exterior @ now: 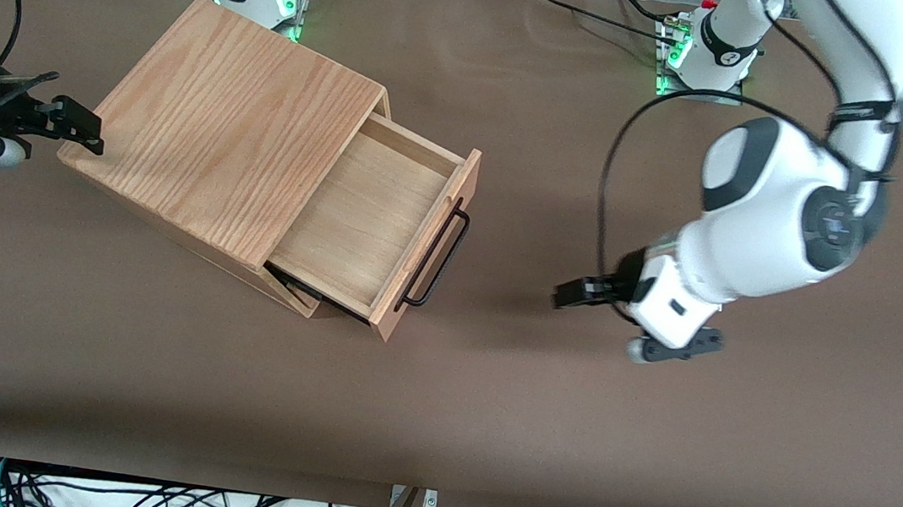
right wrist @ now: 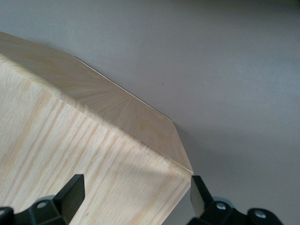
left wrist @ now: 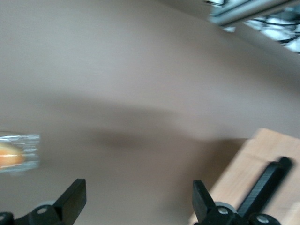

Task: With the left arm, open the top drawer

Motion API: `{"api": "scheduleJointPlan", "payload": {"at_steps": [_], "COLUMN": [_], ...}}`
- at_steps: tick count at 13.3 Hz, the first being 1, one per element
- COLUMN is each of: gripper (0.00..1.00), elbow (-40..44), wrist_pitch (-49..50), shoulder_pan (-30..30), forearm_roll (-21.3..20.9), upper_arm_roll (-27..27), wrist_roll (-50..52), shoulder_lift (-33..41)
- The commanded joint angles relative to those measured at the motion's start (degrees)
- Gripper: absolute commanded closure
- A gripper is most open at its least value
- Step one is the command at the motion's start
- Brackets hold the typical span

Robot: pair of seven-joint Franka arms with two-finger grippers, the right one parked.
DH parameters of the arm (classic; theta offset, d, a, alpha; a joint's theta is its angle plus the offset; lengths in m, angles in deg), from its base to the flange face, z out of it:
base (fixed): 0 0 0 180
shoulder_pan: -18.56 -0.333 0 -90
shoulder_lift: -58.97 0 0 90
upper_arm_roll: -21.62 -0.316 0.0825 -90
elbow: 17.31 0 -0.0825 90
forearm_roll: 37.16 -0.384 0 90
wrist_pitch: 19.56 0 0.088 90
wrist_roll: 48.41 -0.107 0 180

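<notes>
The top drawer [exterior: 362, 218] of the oak-grain cabinet [exterior: 237, 118] stands pulled well out, and its bare wooden floor shows. Its long black bar handle [exterior: 438, 256] runs across the drawer front. My left arm's gripper [exterior: 570, 293] hovers over the table in front of the drawer, a clear gap away from the handle, toward the working arm's end. In the left wrist view the gripper [left wrist: 138, 190] is open with only brown table between its fingers. The drawer front [left wrist: 253, 159] and the handle [left wrist: 265, 185] show just beside one finger [left wrist: 201, 197].
A brown cover [exterior: 485, 410] spreads over the table. Cables [exterior: 134, 498] hang along its near edge. The two arm bases [exterior: 695, 52] stand at the table's farthest edge from the camera. A clear plastic item with something orange [left wrist: 16, 154] shows in the left wrist view.
</notes>
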Motion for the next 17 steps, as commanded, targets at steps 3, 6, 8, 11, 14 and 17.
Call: {"api": "scheduleJointPlan", "payload": {"at_steps": [3, 6, 8, 11, 14, 17], "gripper": [0.0, 0.0, 0.0, 0.0, 0.0, 0.0], "elbow": [-0.9, -0.6, -0.6, -2.9, -13.5, -16.9], "wrist_pitch": [9.7, 14.9, 16.0, 18.5, 15.1, 14.9], "shoulder_pan": [-12.2, -18.7, -19.2, -18.3, -15.1, -13.8], "forearm_roll": [-2.2, -5.5, -11.3, -18.8, -20.3, -16.4], "upper_arm_roll": [0.5, 0.6, 0.6, 0.4, -2.4, -2.5], "wrist_roll": [-20.3, -26.6, -27.5, -31.7, -35.2, -34.9], "shoulder_lift": [2.0, 2.3, 4.1, 9.2, 20.5, 26.8]}}
